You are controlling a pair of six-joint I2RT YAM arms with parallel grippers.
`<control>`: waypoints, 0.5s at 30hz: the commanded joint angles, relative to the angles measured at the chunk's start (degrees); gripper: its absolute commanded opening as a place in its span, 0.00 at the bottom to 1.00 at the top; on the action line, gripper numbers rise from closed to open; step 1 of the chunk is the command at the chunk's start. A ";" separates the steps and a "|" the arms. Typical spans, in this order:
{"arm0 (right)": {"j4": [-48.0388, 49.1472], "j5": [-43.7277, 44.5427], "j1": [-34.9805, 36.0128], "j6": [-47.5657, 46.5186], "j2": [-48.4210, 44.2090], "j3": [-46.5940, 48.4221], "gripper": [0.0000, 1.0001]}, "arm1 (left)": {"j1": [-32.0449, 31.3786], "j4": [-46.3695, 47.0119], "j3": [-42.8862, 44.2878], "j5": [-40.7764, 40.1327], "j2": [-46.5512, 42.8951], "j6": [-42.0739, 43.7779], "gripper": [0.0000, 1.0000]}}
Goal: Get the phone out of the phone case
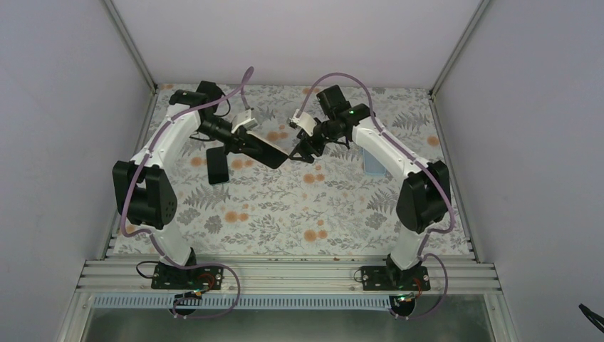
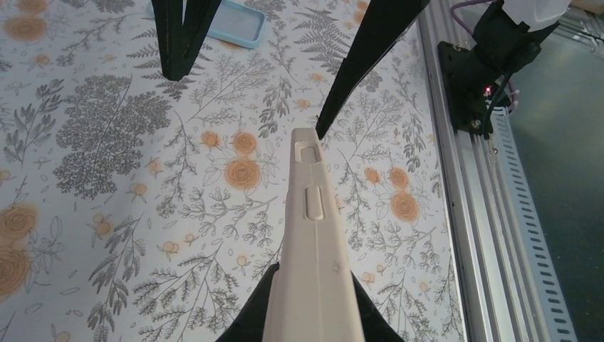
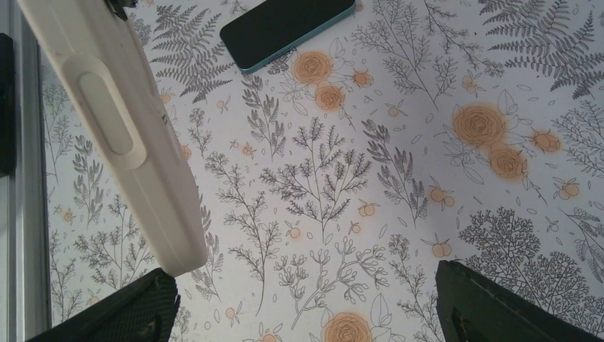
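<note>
My left gripper (image 2: 313, 322) is shut on a phone in a cream case (image 2: 313, 235) and holds it edge-up above the table. In the top view it shows as a dark slab (image 1: 265, 152) reaching from my left gripper (image 1: 241, 142) toward my right gripper (image 1: 298, 152). My right gripper (image 3: 306, 313) is open at the free end of the cream case (image 3: 121, 128), which stands just above its left finger (image 3: 114, 317); I cannot tell whether they touch. Its right finger (image 3: 498, 306) is well apart.
A second phone (image 1: 218, 165) with a black screen and teal edge lies flat on the floral mat, also in the right wrist view (image 3: 285, 28). A light blue case (image 1: 372, 162) lies by the right arm, also in the left wrist view (image 2: 238, 20). The metal rail (image 2: 470, 214) runs along the near edge.
</note>
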 commanded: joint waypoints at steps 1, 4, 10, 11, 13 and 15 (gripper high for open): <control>4.50 6.25 -0.46 1.18 2.71 3.30 0.88 | -1.12 -3.81 1.15 9.85 -1.21 2.93 0.02; 4.59 7.40 -0.58 0.75 3.48 4.20 0.87 | -1.25 -3.81 0.69 10.49 -2.39 3.34 0.02; 4.56 8.98 -1.17 -0.60 4.58 5.00 0.87 | -1.39 -3.81 -0.16 10.09 -4.19 3.43 0.02; 4.69 9.40 -1.38 -0.75 4.73 5.04 0.87 | -1.43 -3.81 -0.51 10.00 -4.49 3.40 0.02; 5.20 10.19 -1.75 -0.94 5.12 5.12 0.87 | -1.56 -3.81 -0.68 9.94 -4.95 3.41 0.02; 5.62 11.08 -2.06 -0.95 5.56 5.41 0.87 | -1.75 -3.79 -0.86 10.00 -5.35 3.26 0.02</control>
